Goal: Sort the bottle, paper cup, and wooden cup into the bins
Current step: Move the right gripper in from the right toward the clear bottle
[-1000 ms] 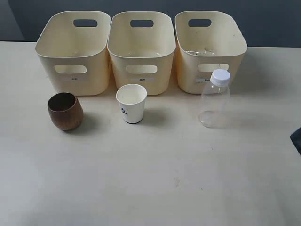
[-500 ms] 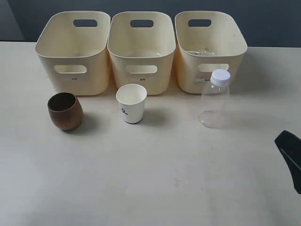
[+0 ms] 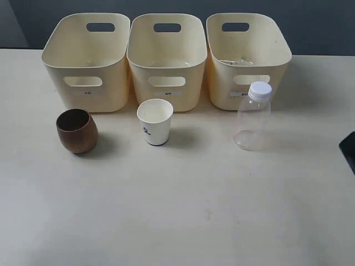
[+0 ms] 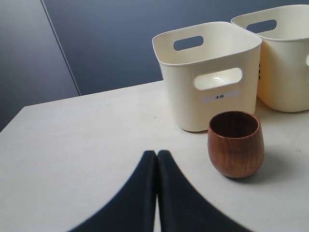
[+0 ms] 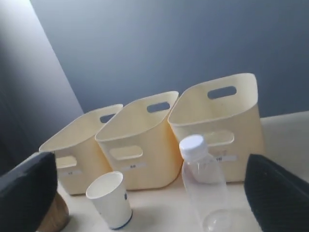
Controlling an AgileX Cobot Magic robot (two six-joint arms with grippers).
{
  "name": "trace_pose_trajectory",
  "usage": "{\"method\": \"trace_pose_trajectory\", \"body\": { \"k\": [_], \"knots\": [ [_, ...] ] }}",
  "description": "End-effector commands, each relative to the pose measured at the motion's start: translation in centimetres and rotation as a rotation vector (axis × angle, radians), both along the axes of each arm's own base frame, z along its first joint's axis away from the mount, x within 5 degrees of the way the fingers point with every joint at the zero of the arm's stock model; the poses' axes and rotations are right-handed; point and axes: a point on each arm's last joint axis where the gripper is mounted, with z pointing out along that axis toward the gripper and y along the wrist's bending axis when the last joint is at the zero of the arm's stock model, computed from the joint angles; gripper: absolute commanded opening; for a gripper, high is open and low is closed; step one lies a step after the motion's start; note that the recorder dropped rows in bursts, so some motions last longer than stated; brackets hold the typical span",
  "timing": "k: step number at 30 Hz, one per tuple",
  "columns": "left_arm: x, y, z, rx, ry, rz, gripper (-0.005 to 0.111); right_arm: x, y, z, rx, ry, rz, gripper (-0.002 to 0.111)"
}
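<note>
The dark brown wooden cup (image 3: 76, 131) stands upright in front of the left bin (image 3: 86, 64). A white paper cup (image 3: 156, 122) stands in front of the middle bin (image 3: 166, 58). The clear bottle (image 3: 254, 116) with a white cap stands before the right bin (image 3: 247, 55). My left gripper (image 4: 157, 153) is shut and empty, low over the table, short of the wooden cup (image 4: 236, 144) and to one side of it. My right gripper (image 5: 149, 158) is open and empty. The bottle (image 5: 205, 188) and paper cup (image 5: 111, 198) show between its fingers, still well ahead. Only its dark tip (image 3: 349, 151) shows in the exterior view.
All three cream bins stand in a row at the back of the pale table (image 3: 177, 221), each with a small front label. A dark wall rises behind them. In the left wrist view the left bin (image 4: 210, 72) stands just behind the wooden cup.
At the right edge of the exterior view, the right gripper came further in half a second ago and has since drawn back towards the edge, higher up. The cups and bottle have not moved.
</note>
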Motion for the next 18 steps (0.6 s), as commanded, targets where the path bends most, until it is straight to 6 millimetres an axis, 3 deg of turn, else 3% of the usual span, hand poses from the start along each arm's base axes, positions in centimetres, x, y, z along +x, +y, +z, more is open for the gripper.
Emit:
{"method": "trace_pose_trajectory", "body": {
  "k": [1,11,18],
  "knots": [
    [0.0,0.0,0.0,-0.005,-0.004,-0.003,0.000,0.8,-0.6,0.5,0.025,0.029,-0.067,0.104],
    [0.0,0.0,0.0,-0.005,-0.004,-0.003,0.000,4.3,-0.8,-0.3,0.048,0.289,-0.107,0.104],
    [0.0,0.0,0.0,-0.005,-0.004,-0.003,0.000,5.2,-0.7,-1.3,0.063,0.396,-0.094,0.104]
  ]
}}
